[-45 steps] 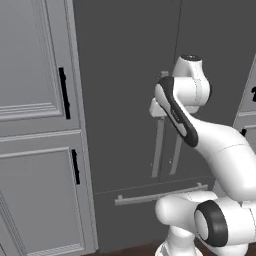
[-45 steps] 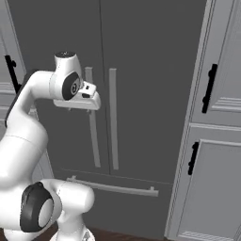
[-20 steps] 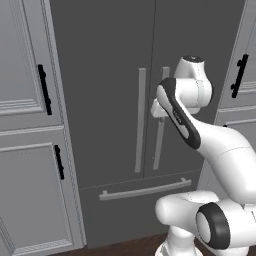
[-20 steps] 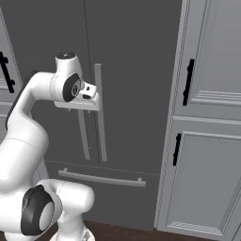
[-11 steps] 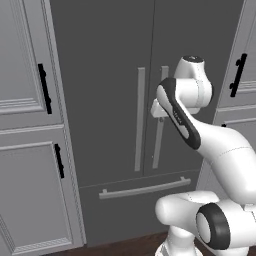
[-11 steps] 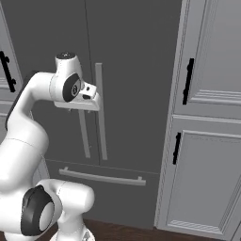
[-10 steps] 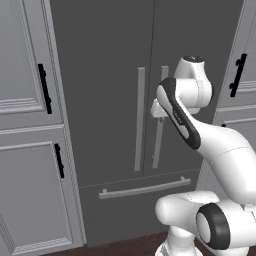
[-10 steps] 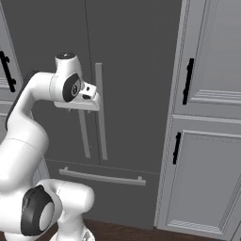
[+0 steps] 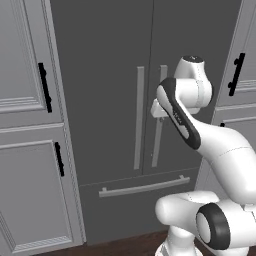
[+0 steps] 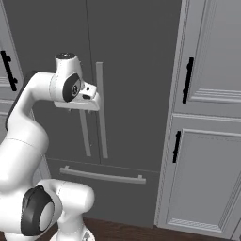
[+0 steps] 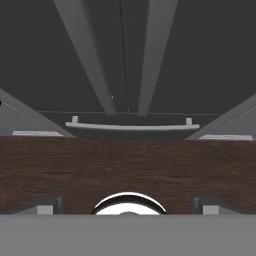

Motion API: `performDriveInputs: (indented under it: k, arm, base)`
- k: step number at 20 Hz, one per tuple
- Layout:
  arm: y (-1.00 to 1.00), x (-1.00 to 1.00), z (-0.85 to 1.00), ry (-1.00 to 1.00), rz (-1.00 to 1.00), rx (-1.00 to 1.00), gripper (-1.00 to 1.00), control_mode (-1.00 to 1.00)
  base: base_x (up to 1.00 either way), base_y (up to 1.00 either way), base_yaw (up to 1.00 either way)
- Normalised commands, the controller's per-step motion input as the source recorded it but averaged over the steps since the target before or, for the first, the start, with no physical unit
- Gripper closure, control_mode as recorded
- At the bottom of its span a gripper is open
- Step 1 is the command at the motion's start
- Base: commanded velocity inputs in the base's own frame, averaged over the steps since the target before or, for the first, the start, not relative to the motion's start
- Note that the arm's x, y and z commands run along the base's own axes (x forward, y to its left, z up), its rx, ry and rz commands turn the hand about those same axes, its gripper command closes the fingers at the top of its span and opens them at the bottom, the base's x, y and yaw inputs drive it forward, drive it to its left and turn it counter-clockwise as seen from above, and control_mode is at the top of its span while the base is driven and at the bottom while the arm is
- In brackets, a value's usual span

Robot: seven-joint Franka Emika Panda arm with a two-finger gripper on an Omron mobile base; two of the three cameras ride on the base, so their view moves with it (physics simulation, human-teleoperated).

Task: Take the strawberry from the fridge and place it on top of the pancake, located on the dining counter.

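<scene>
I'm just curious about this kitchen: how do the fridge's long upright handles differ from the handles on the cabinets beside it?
The fridge door handles are long grey bars, matching the fridge. The cabinet handles are much shorter and black, contrasting with the light grey cabinets. Both kinds stand upright.

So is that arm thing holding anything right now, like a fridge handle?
Nothing that shows. The fridge is closed, and the gripper hangs in front of its handles, apparently touching none.

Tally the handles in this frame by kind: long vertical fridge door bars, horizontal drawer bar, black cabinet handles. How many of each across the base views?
Vertical bars on the fridge doors: 2 (left bar, right bar)
Horizontal drawer bar: 1
Black cabinet handles: 4 (left side upper handle, lower handle; right side upper handle, lower handle)
Total: 7
</scene>
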Motion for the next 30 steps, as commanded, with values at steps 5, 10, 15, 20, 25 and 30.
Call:
performDriveInputs:
  k: [5,10,15,20,25,30]
  arm:
    - [0.0,0.0,0.0,0.0,0.0,0.0,-1.0,1.0]
    - [0.0,0.0,0.0,0.0,0.0,0.0,-1.0,1.0]
    - [-0.01,0.05,-0.01,-0.02,0.0,0.01,-1.0,-1.0]
    - [-0.04,0.59,0.0,-0.31,0.0,0.09,-1.0,-1.0]
    - [-0.01,0.7,0.0,-0.29,-0.02,0.04,-1.0,-1.0]
    - [0.0,0.38,0.0,-0.27,-0.1,0.0,-1.0,-1.0]
  base:
    - [-0.28,-0.02,0.0]
    - [-0.32,-0.07,0.0]
    - [-0.08,-0.02,0.0]
    - [0.0,0.0,0.0]
    - [0.0,0.0,0.0]
    - [0.0,0.0,0.0]
